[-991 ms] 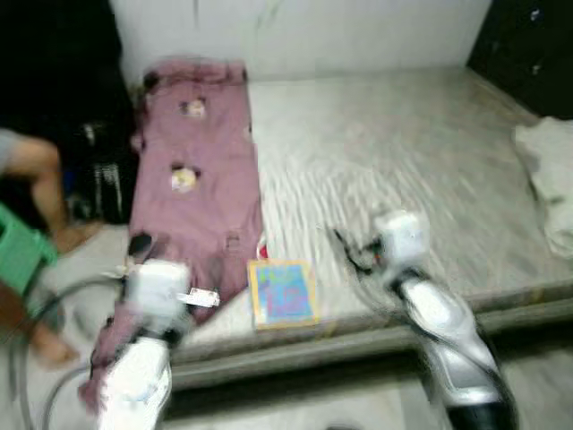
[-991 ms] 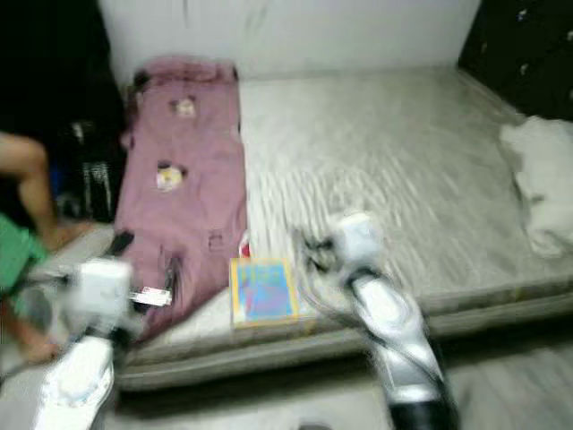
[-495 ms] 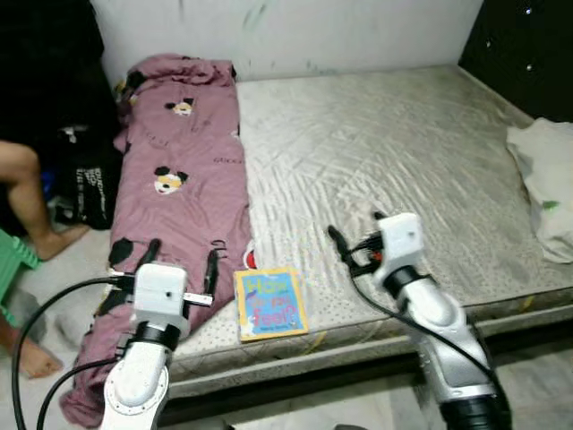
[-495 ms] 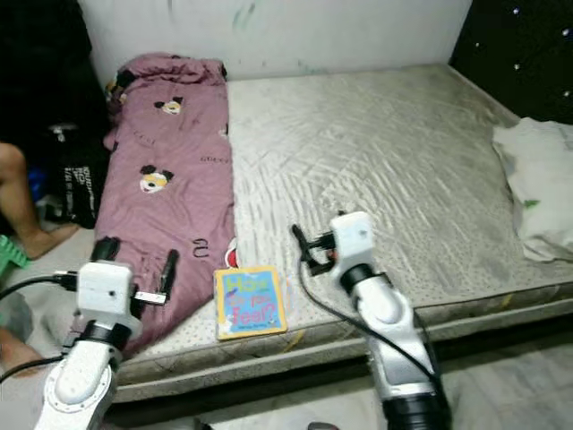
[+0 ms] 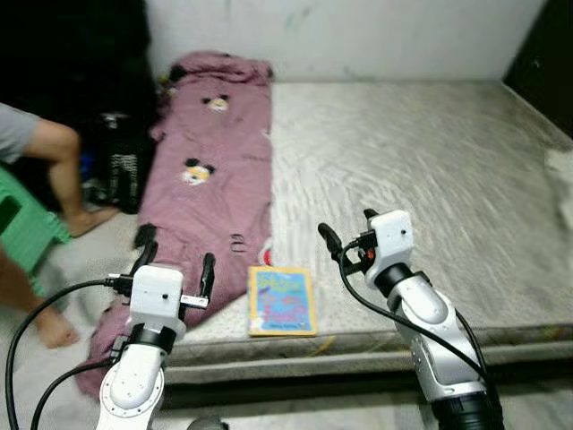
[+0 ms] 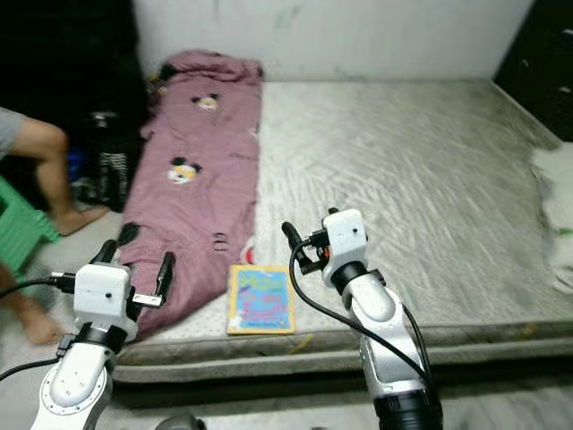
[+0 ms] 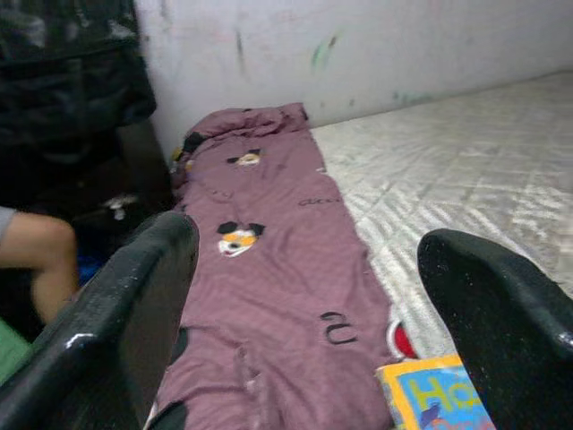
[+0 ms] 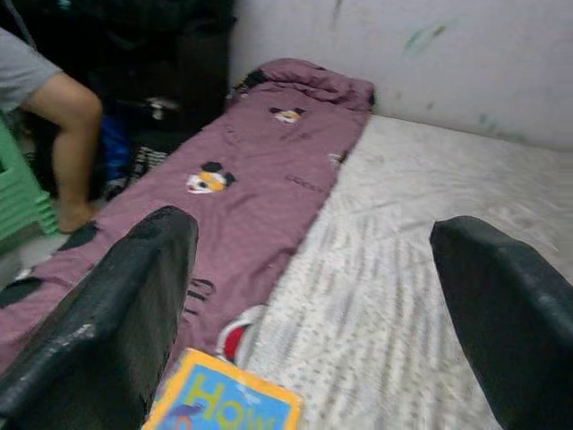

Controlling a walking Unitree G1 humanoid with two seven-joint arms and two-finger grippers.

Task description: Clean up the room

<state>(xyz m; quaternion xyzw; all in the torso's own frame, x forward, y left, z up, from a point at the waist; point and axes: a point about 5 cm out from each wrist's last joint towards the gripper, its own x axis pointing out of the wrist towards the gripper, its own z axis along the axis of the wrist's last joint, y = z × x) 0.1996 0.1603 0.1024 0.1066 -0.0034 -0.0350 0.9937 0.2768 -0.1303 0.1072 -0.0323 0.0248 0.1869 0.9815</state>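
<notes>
Left gripper [image 5: 175, 267] spread, empty, at near mattress edge over hanging blanket end. Right gripper [image 5: 347, 235] spread, empty, above bare mattress [image 5: 430, 161] just past book. Book [image 5: 282, 301] flat at near bed edge, thin, glossy, yellow-bordered. Pink blanket [image 5: 210, 170], soft, crumpled, along left side up to wall. Person's legs [image 5: 63, 170], green stool [image 5: 22, 228] on floor left. Versus 0.5 s ago: view shifted, white cloth mostly out of frame.

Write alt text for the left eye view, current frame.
Both grippers, left and right, hover open over the near edge of a bare mattress. A colourful book lies between them beside a long mauve cartoon-print blanket. A person's legs show at left.
</notes>
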